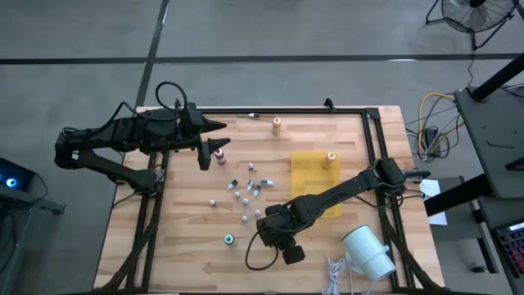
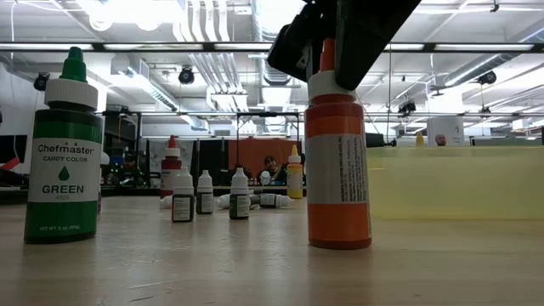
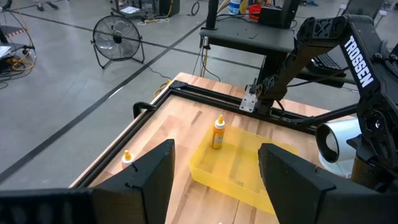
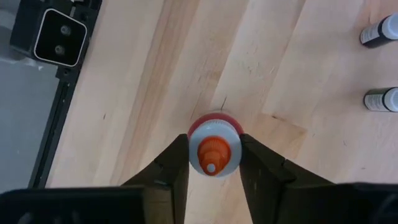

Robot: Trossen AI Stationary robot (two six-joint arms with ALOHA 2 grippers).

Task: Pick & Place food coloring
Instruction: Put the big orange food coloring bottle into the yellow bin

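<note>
An orange-topped food coloring bottle (image 2: 338, 161) stands upright on the wooden table near its front edge, and my right gripper (image 1: 272, 233) is shut on its top from above. A green bottle (image 2: 64, 161) stands to its left. Several tiny vials (image 1: 246, 190) lie and stand at mid-table. A red-topped bottle (image 1: 219, 154) stands close to my left gripper (image 1: 216, 135), which hovers open above the table's far left and touches nothing. My right gripper pinches the orange bottle's white cap collar (image 4: 234, 142) between its two fingers, one on each side of the orange nozzle (image 4: 212, 155). The fingers come steeply from above, slanting down. The bottle stands upright with its base (image 2: 339, 241) on the table.
A yellow tray (image 1: 315, 184) lies right of centre with a yellow-topped bottle (image 1: 330, 159) on it. Another bottle (image 1: 277, 124) stands by the far rail. A white cylinder (image 1: 368, 251) lies at the near right corner. A black frame (image 1: 372, 131) borders the table.
</note>
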